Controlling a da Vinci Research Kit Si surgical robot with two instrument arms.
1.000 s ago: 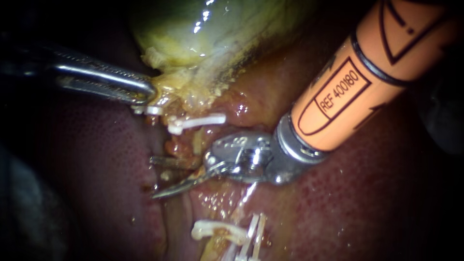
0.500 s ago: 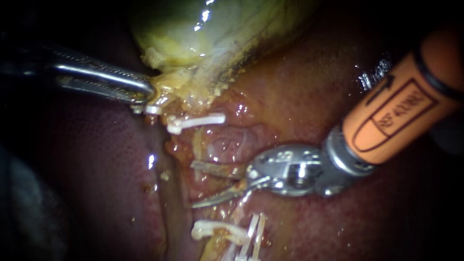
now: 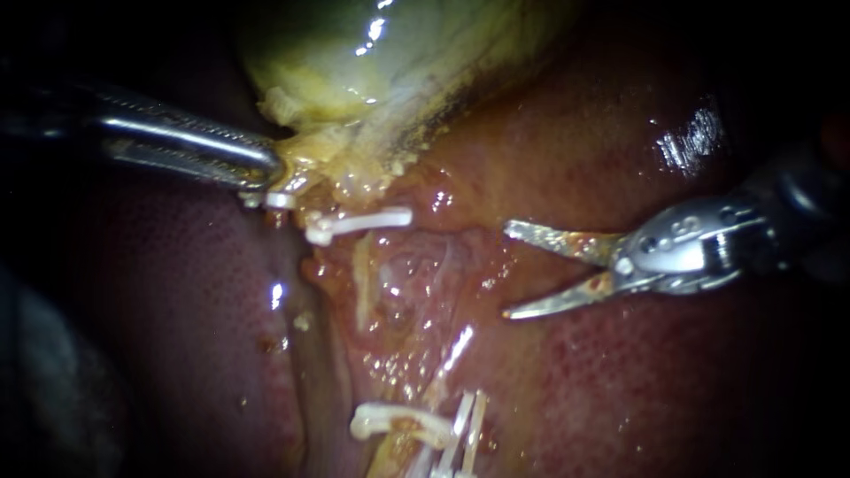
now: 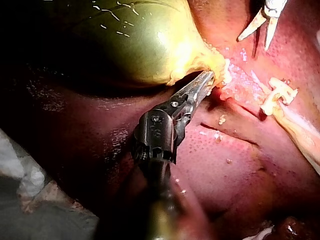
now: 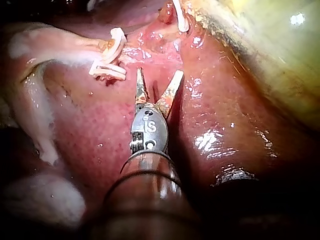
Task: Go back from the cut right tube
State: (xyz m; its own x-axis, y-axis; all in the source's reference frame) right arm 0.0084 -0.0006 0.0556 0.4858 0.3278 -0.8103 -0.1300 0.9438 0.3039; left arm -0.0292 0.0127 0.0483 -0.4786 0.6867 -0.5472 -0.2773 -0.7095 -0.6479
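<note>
The right instrument (image 3: 506, 270) hangs over the liver (image 3: 664, 381) with its two blades spread wide, gripping nothing (both are smeared with fluid). It touches neither the cut tube (image 5: 55, 47) nor the white clips (image 3: 465, 425) on that pale stump. Two clips lie just below the gallbladder (image 3: 372, 53). The left instrument (image 3: 266, 173) has its jaws clenched on the gallbladder's yellowish edge.

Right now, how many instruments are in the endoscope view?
2. The left instrument grips the gallbladder at its lower edge; the right instrument, jaws open, hangs over the liver.
</note>
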